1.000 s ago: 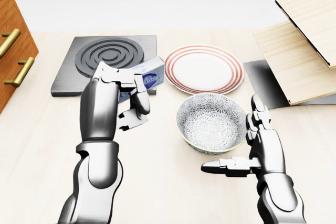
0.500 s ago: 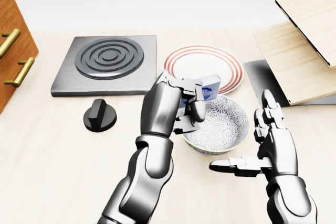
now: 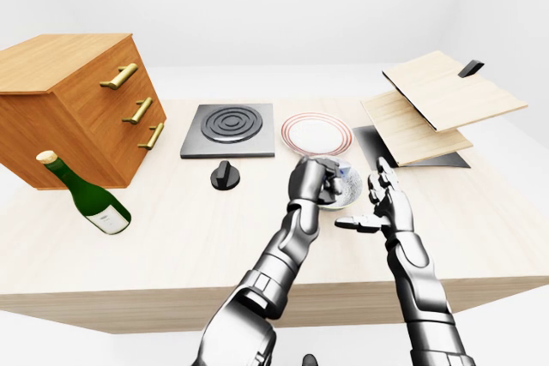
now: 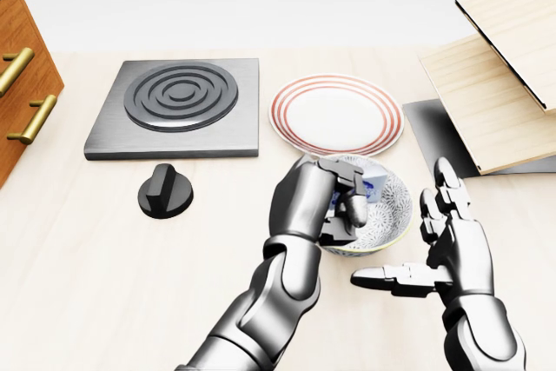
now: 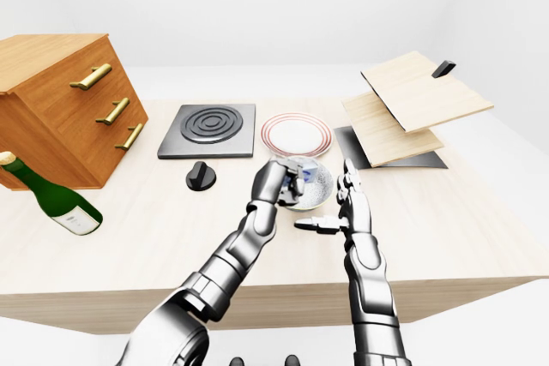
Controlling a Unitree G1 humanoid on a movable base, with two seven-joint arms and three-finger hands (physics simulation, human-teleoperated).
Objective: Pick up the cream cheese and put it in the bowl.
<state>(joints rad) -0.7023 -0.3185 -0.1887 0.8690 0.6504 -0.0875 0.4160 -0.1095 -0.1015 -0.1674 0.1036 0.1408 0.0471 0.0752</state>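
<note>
At the far left of the left-eye view, a wooden drawer chest point(image 3: 77, 105) with brass handles sits on the pale bench point(image 3: 171, 237), with a green bottle point(image 3: 84, 195) lying tilted just beside it. Further right in the head view, a grey burner plate point(image 4: 178, 106) lies flat, and a black knob point(image 4: 165, 191) rests on the bench below it. A red-rimmed plate point(image 4: 337, 115) sits to the right of the burner. Just below it stands the patterned bowl point(image 4: 388, 206), where the left hand point(image 4: 320, 197) hangs over the rim, its fingers point(image 4: 350, 200) clenched around the cream cheese point(image 4: 371, 186); only a blue-and-white corner of the packet shows, low inside the bowl. The right hand point(image 4: 445, 249) waits just beside the bowl's right edge, fingers spread and released, holding nothing. At the far right, light wooden boards point(image 3: 437, 105) are stacked over a dark tray point(image 3: 377, 147).
</note>
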